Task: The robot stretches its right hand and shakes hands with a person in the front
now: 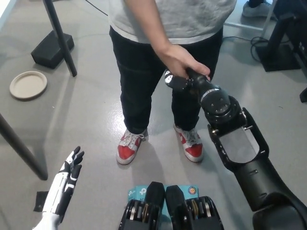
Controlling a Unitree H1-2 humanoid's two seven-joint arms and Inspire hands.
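A person in a grey shirt, black trousers and red-and-white shoes stands right in front of me. The person's hand (180, 60) is wrapped over my black right hand (176, 81), which is stretched forward at about thigh height and mostly covered by that grip. My right hand is not clasped on the person's hand, its black arm (235, 143) running in from the lower right. My white left hand (64, 184) rests low at the lower left, fingers apart, holding nothing.
A round beige plate (28, 85) lies on the grey floor at the left. A black stand leg (60, 36) with a black base block (52, 49) is at upper left. Dark equipment (283, 43) stands at upper right.
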